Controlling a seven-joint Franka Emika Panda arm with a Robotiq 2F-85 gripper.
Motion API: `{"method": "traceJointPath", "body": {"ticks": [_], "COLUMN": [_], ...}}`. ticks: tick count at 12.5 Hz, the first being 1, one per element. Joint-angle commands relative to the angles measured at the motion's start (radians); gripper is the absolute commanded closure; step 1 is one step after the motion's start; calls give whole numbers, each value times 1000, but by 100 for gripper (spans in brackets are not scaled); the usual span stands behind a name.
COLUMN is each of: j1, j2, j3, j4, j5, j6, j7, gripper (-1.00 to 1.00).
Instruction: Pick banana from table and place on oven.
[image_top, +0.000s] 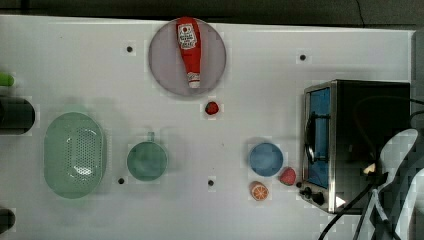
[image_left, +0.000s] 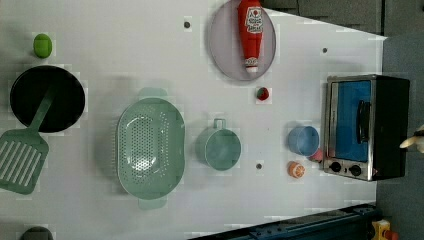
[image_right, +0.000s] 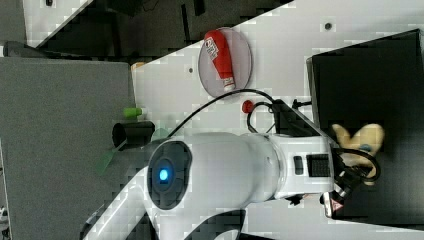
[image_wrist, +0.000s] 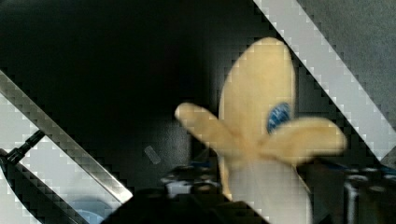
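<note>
Matt black top and polished steel front w/ blue-tinted glass door are seen on boxy oven (image_top: 350, 145). Pale yellow banana (image_wrist: 261, 121), soft matt skin. Smooth white tabletop (image_top: 100, 75). Glossy red plastic ketchup bottle (image_top: 189, 50) at table's 12 o'clock.

The banana (image_right: 361, 139) is pale yellow, half peeled with flaps splayed out and a blue sticker on it, sitting over the black top of the toaster oven (image_right: 370, 80). Oven's boxy, steel front, blue glass door, parked at the bench (image_top: 75, 65) edge on the top view's right.
</note>
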Motion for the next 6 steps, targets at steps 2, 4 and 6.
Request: {"method": "traceJointPath", "body": {"ticks": [2, 4, 6], "j1": [26, 41, 78], "j2": [-31, -60, -114], "j3": [27, 39, 72], "j4": [14, 32, 53], "j5": [19, 17, 17], "j6": [24, 4, -70], "j7": [-65, -63, 7], "gripper": [-100, -100, -100]}}
